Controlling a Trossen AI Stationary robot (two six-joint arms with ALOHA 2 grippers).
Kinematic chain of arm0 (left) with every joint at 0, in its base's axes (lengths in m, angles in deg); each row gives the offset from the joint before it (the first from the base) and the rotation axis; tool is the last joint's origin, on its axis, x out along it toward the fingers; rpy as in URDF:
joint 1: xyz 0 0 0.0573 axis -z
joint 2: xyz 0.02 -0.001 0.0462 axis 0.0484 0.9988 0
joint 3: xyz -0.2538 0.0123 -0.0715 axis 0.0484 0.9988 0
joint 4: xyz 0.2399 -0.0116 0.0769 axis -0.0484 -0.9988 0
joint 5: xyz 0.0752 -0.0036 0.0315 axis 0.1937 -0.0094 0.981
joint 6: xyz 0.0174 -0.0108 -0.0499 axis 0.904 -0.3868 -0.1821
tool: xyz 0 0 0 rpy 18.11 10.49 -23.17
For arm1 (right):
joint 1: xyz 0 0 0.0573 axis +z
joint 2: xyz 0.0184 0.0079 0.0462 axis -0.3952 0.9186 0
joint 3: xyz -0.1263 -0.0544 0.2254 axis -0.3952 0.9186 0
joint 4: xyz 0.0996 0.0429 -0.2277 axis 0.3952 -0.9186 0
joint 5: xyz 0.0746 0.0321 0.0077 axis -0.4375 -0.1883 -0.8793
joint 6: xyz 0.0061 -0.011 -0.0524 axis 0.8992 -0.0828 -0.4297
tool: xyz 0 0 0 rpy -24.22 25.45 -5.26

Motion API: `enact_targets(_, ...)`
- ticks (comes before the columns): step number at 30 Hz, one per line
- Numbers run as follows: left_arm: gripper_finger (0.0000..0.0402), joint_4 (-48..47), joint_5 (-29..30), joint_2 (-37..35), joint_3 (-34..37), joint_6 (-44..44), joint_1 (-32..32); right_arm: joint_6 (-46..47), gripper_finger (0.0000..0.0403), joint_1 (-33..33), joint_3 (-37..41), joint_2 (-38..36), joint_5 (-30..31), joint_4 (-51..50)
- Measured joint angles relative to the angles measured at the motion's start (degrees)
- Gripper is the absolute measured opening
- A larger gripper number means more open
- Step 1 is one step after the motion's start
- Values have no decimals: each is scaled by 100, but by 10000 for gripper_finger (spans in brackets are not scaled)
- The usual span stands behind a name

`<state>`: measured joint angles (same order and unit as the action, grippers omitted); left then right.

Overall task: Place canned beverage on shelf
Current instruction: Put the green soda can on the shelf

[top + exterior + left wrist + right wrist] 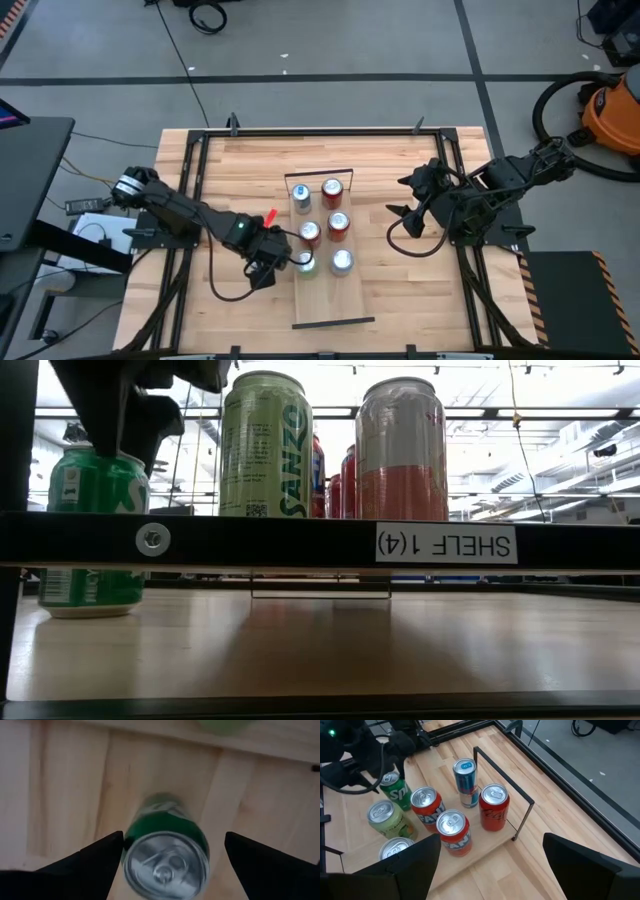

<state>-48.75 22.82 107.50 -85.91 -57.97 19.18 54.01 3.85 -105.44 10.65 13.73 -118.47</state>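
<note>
Slatted tabletop (420,290): green can (167,852) upright beside shelf (345,295), between spread, released left jaws (167,865); right jaws (487,865) apart, empty.

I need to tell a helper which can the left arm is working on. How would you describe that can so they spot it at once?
Find the shelf, the long pale board in the table's middle. At its left edge, the left gripper stands open around a green can. It is the only dark green can, beside a lighter green one.
</note>
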Motion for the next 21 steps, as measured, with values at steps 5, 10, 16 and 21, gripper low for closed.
enact_targets(5,360,284,8,-1,252,104,112,45,362,0,0,0,-22,-1)
enact_targets(10,360,392,-75,2,506,-62,120,43,362,0,0,0,-22,0)
enact_targets(16,360,657,-251,2,720,-92,118,43,362,0,0,0,-22,-2)
enact_targets(21,357,715,-240,4,723,-44,116,43,362,0,0,0,-21,-1)
